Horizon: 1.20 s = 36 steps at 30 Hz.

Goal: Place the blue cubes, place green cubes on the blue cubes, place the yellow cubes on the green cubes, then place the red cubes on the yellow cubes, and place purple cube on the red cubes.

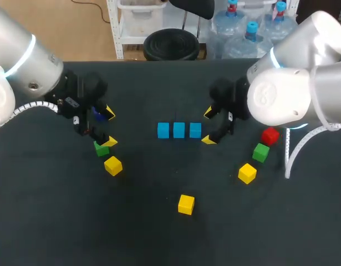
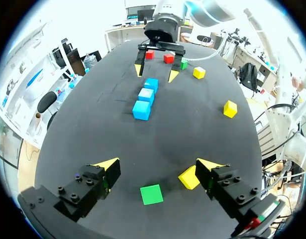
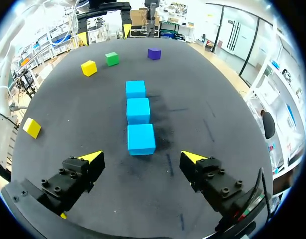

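Left pincer (image 2: 157, 163) spread over green cube (image 2: 152, 194) | right pincer (image 3: 142, 157) beside blue cubes (image 3: 138, 110)

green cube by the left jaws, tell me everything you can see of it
The green cube is small and evenly bright green, with plain matte faces and crisp edges, and looks like painted wood or plastic. It rests flat on the black table, turned slightly askew. In the left wrist view it lies between the open left jaws, with a clear gap to each. A yellow cube sits close beside it, apart. Nothing is stacked on it.
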{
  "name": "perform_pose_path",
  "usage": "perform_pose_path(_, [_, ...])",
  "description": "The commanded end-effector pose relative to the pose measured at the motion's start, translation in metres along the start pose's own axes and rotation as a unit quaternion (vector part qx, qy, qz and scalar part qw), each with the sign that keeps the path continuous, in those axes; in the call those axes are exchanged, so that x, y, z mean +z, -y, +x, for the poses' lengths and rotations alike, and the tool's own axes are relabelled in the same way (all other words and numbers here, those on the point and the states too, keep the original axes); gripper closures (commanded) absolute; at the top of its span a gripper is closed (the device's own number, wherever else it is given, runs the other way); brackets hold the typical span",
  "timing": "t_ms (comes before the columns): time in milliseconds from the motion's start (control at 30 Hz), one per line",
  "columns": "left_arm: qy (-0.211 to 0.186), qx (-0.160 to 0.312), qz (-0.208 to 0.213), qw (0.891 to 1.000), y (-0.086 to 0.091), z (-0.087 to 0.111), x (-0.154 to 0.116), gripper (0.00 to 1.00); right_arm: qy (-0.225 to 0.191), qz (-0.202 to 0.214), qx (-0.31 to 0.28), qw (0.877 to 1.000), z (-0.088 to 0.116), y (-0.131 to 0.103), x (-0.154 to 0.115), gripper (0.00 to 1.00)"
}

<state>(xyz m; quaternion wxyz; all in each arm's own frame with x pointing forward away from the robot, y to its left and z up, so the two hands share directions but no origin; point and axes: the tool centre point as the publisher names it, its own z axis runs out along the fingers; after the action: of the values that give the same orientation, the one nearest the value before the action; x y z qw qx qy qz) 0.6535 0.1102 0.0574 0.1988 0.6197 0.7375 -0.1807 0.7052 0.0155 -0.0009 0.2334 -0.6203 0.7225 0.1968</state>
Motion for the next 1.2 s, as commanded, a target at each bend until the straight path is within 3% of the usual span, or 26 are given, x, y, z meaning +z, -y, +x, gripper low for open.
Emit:
perform_pose_path(33, [0.002,0.002,0.000,1.000,0.000,0.001,0.000,0.00,-0.011,0.009,0.002,1.000,0.000,-0.016,-0.030,0.00])
perform_pose_path(300, [0.002,0.002,0.000,1.000,0.000,0.001,0.000,0.00,-0.034,0.029,0.016,0.999,0.002,-0.039,-0.072,0.00])
perform_pose_path(567, [0.002,0.002,0.000,1.000,0.000,0.001,0.000,0.00,-0.023,0.077,0.065,0.995,0.016,-0.052,-0.103,0.00])
perform_pose_path(900, [0.002,0.002,0.000,1.000,0.000,0.001,0.000,0.00,-0.021,0.099,0.107,0.989,0.051,-0.067,-0.119,0.00])
perform_pose_path(1200, [0.002,0.002,0.000,1.000,0.000,0.001,0.000,0.00,-0.017,0.116,0.126,0.985,0.067,-0.082,-0.128,0.00])
